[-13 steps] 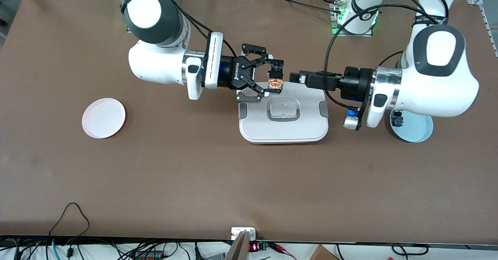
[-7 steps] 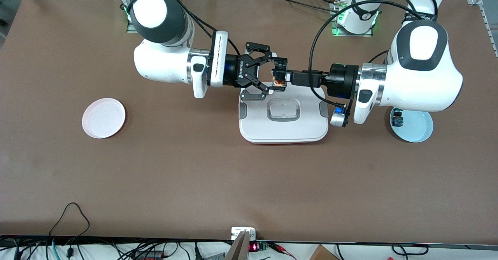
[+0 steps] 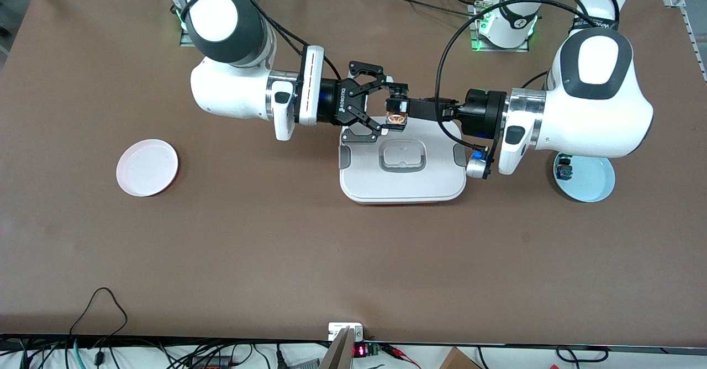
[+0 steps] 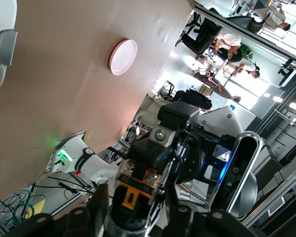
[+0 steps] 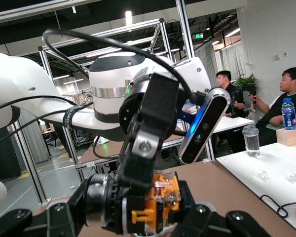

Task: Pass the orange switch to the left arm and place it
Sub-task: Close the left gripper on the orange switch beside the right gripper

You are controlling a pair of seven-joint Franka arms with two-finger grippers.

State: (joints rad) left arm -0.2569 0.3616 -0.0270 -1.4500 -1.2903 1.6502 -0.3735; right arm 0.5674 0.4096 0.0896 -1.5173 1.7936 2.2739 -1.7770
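The orange switch (image 3: 394, 117) hangs in the air over the white box (image 3: 403, 184), above the box's edge farthest from the front camera. My right gripper (image 3: 391, 109) is shut on the switch, one finger at each end of it. My left gripper (image 3: 403, 106) is open, its fingers either side of the switch with gaps showing. In the left wrist view the switch (image 4: 138, 190) sits between my left fingers (image 4: 96, 210). In the right wrist view the switch (image 5: 160, 202) is clamped in my right gripper (image 5: 138, 217), with a left finger (image 5: 148, 143) over it.
A pink plate (image 3: 147, 167) lies toward the right arm's end of the table. A light blue plate (image 3: 594, 184) with a small blue switch (image 3: 564, 170) on it lies toward the left arm's end, partly under the left arm.
My left gripper has moved in toward the right gripper until its fingers reach round the switch. The right gripper has shifted slightly, still holding the switch.
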